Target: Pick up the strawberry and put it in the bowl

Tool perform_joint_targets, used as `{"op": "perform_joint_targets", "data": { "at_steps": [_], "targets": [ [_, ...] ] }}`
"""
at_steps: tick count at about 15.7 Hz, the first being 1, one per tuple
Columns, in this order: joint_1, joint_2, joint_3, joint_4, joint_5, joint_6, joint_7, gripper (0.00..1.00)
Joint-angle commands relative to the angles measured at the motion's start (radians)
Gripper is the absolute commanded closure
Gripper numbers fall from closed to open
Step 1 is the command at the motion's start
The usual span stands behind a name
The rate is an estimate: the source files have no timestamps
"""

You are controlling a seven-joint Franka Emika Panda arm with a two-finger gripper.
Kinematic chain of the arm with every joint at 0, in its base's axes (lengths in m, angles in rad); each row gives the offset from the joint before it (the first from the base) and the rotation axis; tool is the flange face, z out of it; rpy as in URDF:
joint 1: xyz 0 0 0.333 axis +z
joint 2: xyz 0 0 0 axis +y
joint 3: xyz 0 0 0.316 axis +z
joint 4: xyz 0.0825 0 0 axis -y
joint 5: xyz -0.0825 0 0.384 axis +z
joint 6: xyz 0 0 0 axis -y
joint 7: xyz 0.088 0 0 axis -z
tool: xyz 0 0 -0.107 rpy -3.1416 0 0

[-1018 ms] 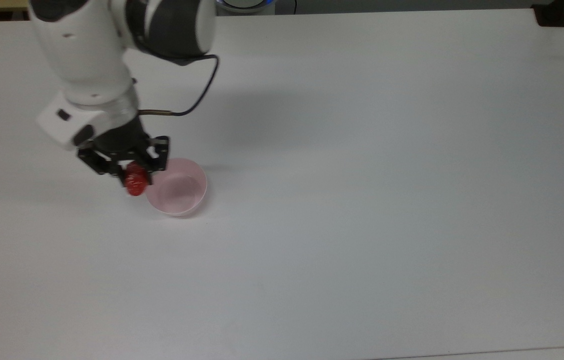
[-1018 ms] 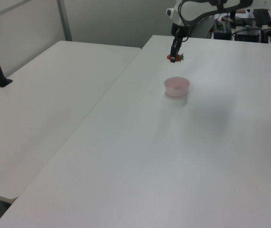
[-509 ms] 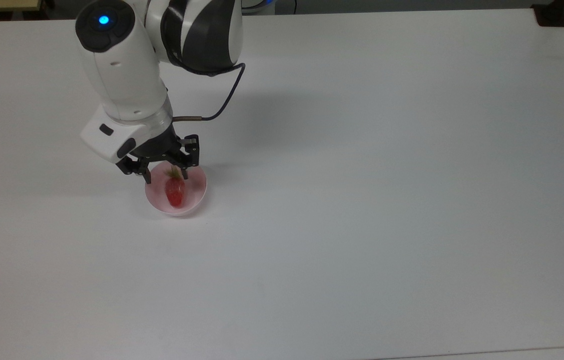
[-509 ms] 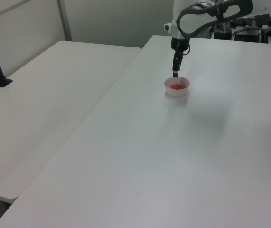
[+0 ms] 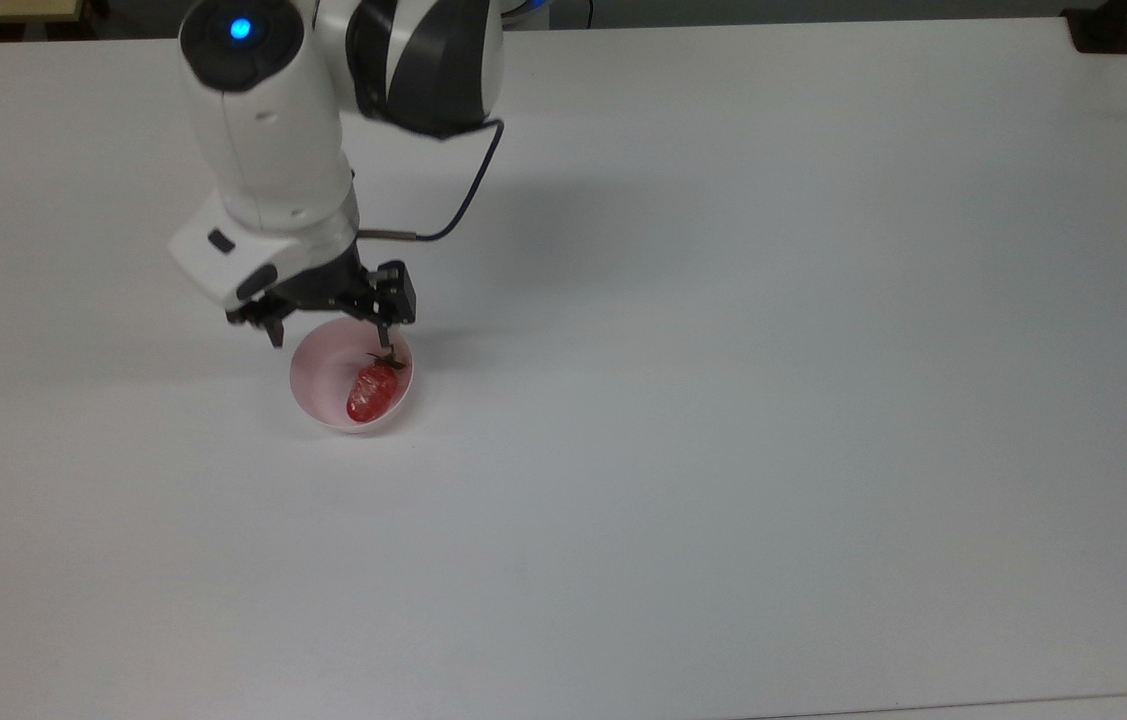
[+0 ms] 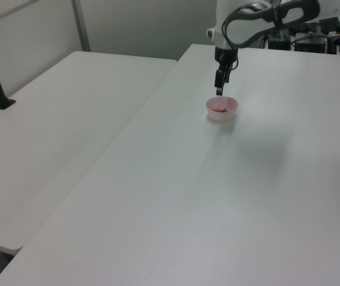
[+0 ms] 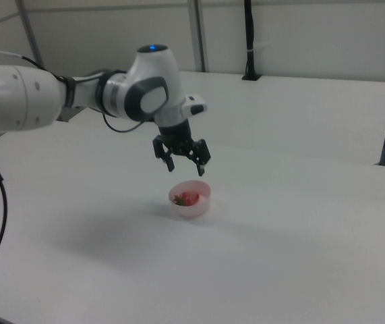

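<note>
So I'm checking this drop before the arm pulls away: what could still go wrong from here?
Two risks, both small. The open pincer hangs just above the bowl; in the top view one fingertip looks close to the rim, so a sideways retreat might clip the light bowl and shove or tip it. The strawberry lies against the wall on the top view's right, not centred, so such a knock could roll it out onto the table. Lifting straight up seems safest.

The top view looked almost straight down on the white table (image 5: 723, 400) from close above. The left view stood farther off at one end, facing along it toward the arm (image 6: 259, 12). The right view sat lower and nearer, facing back. All three shared the bowl (image 5: 318, 375).
</note>
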Motion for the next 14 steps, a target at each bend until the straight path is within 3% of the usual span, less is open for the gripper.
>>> {"op": "perform_joint_targets", "data": {
  "at_steps": [1,3,7,14],
  "targets": [
    [-0.032,-0.202,0.090,-0.040,-0.107,-0.210,0.117,0.00],
    [-0.063,-0.297,0.140,-0.057,-0.114,-0.312,0.118,0.00],
    [-0.104,-0.449,0.228,-0.164,-0.114,-0.361,0.118,0.00],
    [-0.123,-0.473,0.233,-0.164,-0.101,-0.396,0.125,0.00]
  ]
}}
